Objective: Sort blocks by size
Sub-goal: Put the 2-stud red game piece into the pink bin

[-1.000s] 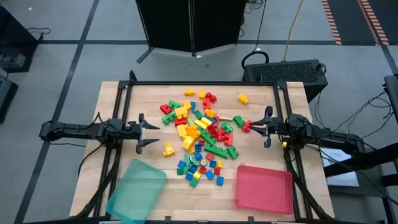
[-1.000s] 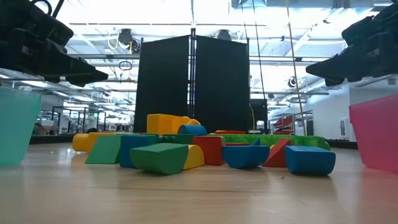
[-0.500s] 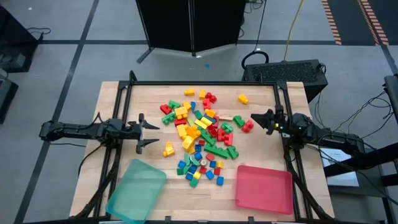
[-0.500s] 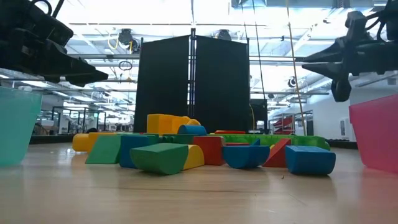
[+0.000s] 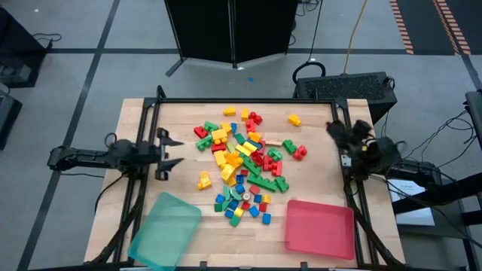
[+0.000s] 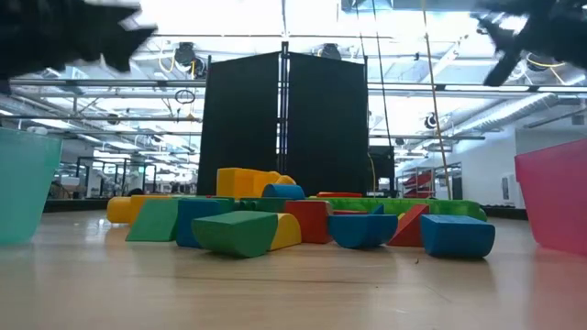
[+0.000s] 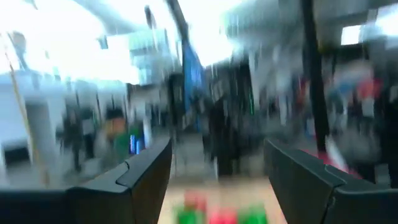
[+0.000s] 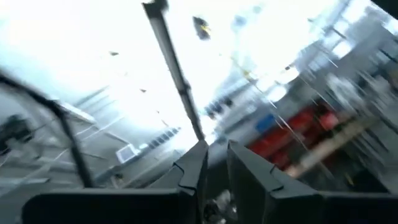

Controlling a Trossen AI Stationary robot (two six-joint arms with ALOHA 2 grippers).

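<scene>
A: Where are the blocks (image 5: 243,163) lying?

B: They are lying in a loose heap on the middle of the table (image 5: 143,120), red, yellow, green and blue mixed together. One yellow block (image 5: 294,119) is sitting apart toward the far right corner, and another yellow one (image 5: 204,181) is lying just off the heap's left edge. In the low view the heap (image 6: 303,220) is spreading across the middle of the tabletop.

A: How is the left arm posing?

B: It is reaching in level from the table's left edge, stretched out high and pointing toward the heap. The left gripper (image 5: 170,153) is hanging short of the blocks, well apart from them, with its fingers spread wide and nothing between them. Its wrist view is showing the two fingers (image 7: 140,168) set far apart, with red and green blocks between them farther off.

A: And the right arm?

B: It is folding up by the table's right edge, with the right gripper (image 5: 337,132) raised and tilted upward, away from the heap. In its wrist view the fingers (image 8: 196,163) are standing close together with only a narrow gap, gripping nothing.

A: And the trays?

B: The teal tray (image 5: 166,229) is lying at the near left corner, the red tray (image 5: 320,228) at the near right, both clear of the heap.
</scene>
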